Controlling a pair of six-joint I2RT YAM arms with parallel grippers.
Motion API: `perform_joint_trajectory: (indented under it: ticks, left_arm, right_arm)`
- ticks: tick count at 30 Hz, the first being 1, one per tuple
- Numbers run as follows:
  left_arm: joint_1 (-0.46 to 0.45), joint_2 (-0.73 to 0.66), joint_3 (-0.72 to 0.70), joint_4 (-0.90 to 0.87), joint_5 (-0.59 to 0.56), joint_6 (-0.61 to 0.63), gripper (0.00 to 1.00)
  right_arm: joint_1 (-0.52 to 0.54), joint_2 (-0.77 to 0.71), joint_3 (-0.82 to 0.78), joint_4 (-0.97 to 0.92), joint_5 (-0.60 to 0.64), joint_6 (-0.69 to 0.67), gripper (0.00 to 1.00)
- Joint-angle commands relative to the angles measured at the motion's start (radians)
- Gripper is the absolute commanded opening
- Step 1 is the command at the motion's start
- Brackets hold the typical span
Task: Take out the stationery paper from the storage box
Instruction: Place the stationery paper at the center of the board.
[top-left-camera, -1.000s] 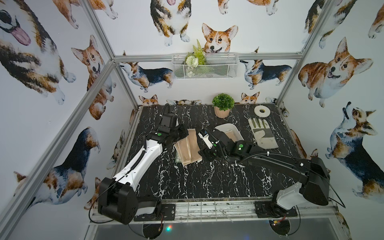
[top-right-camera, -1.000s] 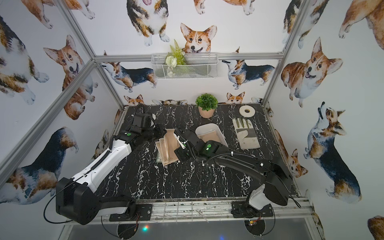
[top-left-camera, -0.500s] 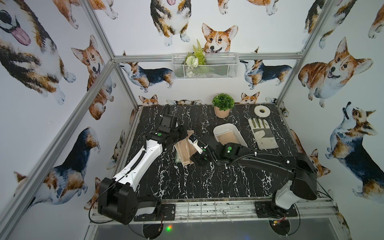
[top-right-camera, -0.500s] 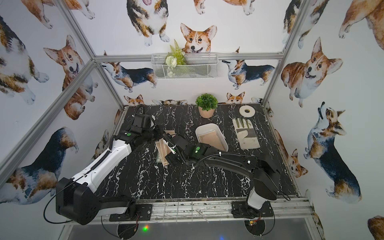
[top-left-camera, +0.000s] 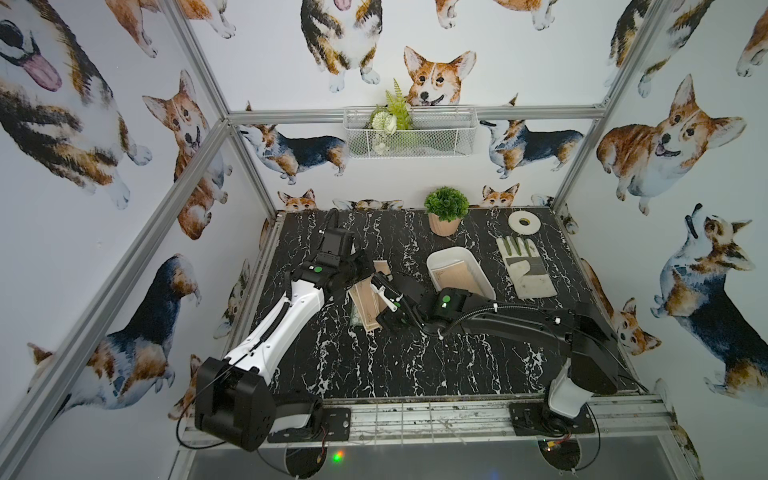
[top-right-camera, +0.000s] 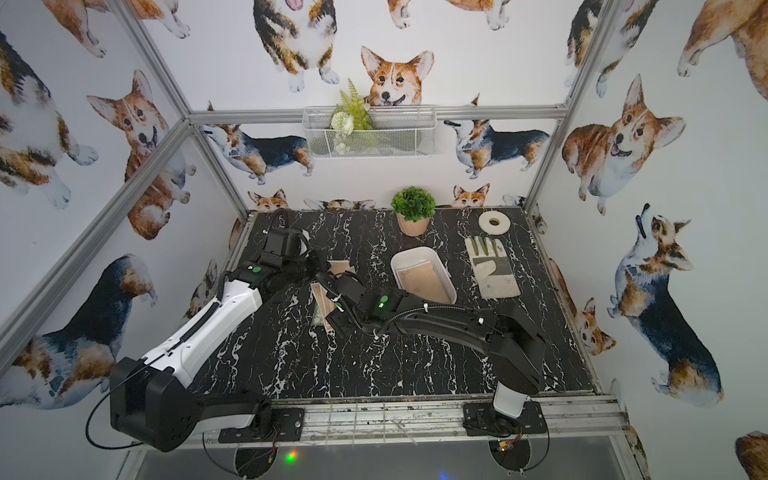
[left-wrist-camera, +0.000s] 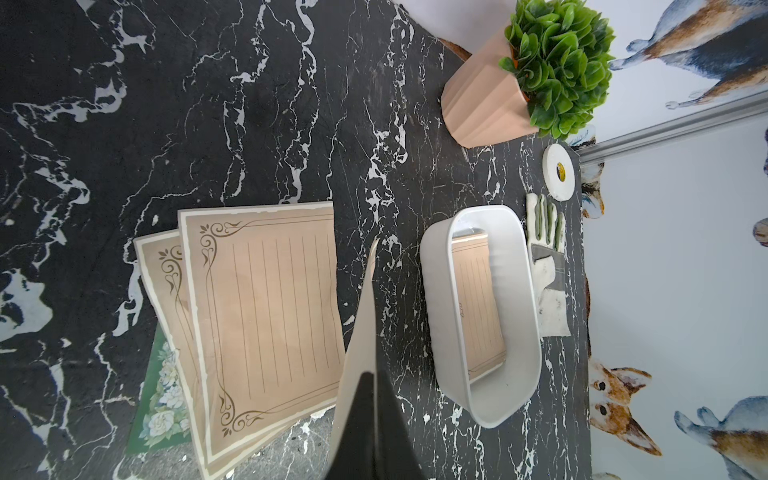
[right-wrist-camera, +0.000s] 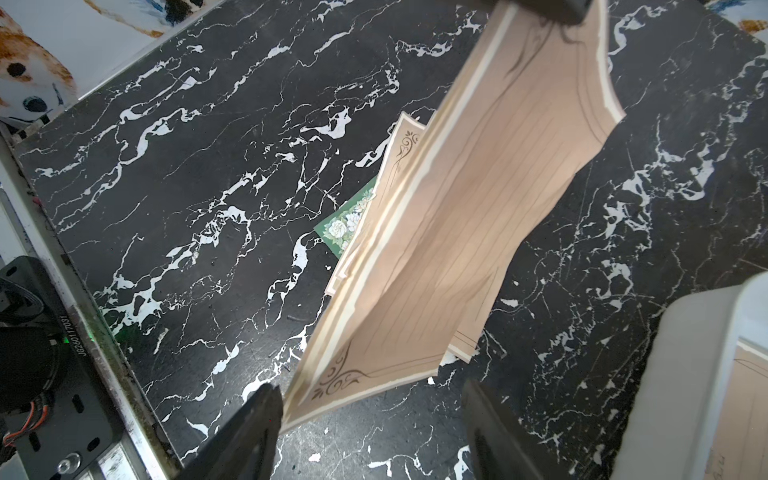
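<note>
My left gripper (left-wrist-camera: 368, 376) is shut on a tan ruled sheet of stationery paper (right-wrist-camera: 478, 208), which hangs from it edge-on (left-wrist-camera: 361, 332) above the table. My right gripper (right-wrist-camera: 370, 399) is open just under that sheet, and the sheet's lower scrolled corner lies close beside one finger (right-wrist-camera: 257, 419). In both top views the two grippers meet over a loose pile of sheets (top-left-camera: 365, 309) on the table; the pile is tan (left-wrist-camera: 266, 299), with a green floral sheet (left-wrist-camera: 160, 395) at the bottom. The white storage box (top-left-camera: 455, 251) stands to the right, with one tan sheet (top-left-camera: 457, 276) inside.
A grey-and-white glove (top-left-camera: 525, 266) lies right of the box, with a white tape roll (top-left-camera: 523, 222) behind it. A potted plant (top-left-camera: 445, 210) stands at the back. A wire basket (top-left-camera: 407, 133) hangs on the back wall. The right arm stretches low across the table's middle.
My right gripper has moved left, away from the box, to the sheet hanging from my left gripper. The left gripper has kept its hold and barely moved.
</note>
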Motion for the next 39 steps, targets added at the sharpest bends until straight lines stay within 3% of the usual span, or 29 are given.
perform_joint_trajectory:
  ticks: [1, 10, 24, 25, 34, 39]
  left_arm:
    - [0.003, -0.005, 0.0, -0.01, -0.011, -0.006, 0.0]
    - [0.005, -0.007, -0.003, -0.011, -0.013, -0.006, 0.0]
    - [0.023, -0.028, -0.023, -0.008, -0.021, -0.029, 0.0]
    - [0.025, -0.033, -0.024, -0.009, -0.022, -0.032, 0.0]
    - [0.029, -0.046, -0.035, 0.008, -0.018, -0.058, 0.0]
    - [0.041, -0.059, -0.052, 0.034, 0.007, -0.083, 0.0]
  right_arm:
    - [0.003, 0.009, 0.01, -0.012, 0.039, -0.014, 0.74]
    - [0.004, 0.023, 0.014, -0.039, 0.101, -0.018, 0.69]
    - [0.019, 0.036, 0.006, 0.006, 0.091, 0.013, 0.64]
    - [0.022, 0.036, 0.004, 0.014, 0.09, 0.016, 0.59]
    - [0.041, 0.067, 0.01, 0.064, 0.065, 0.044, 0.51]
    - [0.056, 0.094, 0.011, 0.092, 0.118, 0.053, 0.44]
